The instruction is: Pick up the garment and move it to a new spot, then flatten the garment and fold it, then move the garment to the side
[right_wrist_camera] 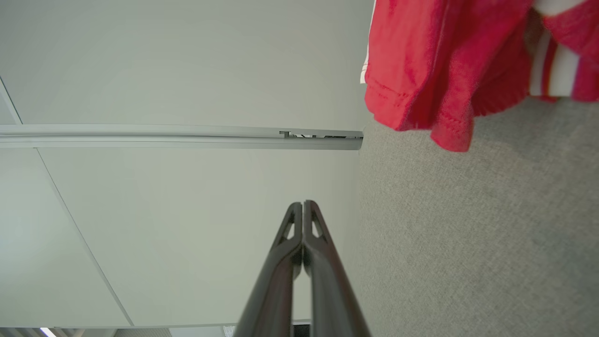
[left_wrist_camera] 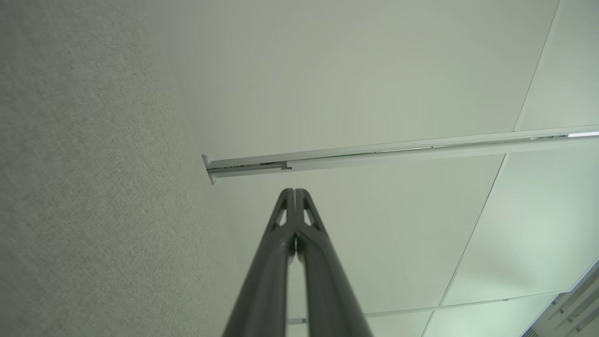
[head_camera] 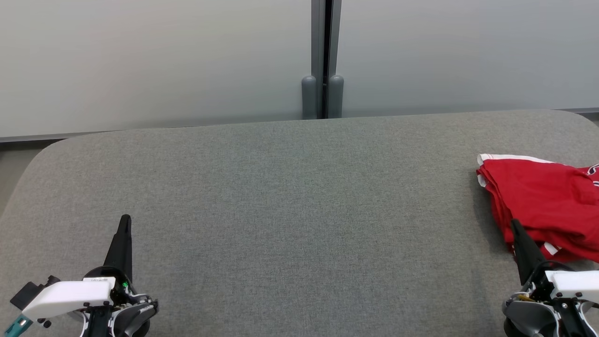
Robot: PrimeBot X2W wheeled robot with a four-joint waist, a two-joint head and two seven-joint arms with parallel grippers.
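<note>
Red garment (head_camera: pixel 543 201) lies on grey table (head_camera: pixel 281 196).

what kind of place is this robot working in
Probably an office-style test room: a grey fabric-covered table, frosted partition panels joined by a dark post behind it, and a red garment lying near the table's right edge.

Office-like room; frosted partition panels (head_camera: pixel 140 61); grey felt-covered table (head_camera: pixel 281 210); tiled ceiling (left_wrist_camera: pixel 538 224)

1. From where I stand, no word, brand or number can be read.
2. The small label (head_camera: pixel 99 279) on the left claw (head_camera: pixel 125 217) housing is too tiny to read.
3. The white mark (head_camera: pixel 594 169) on the garment (head_camera: pixel 538 196) is cut off at the picture's edge.
</note>
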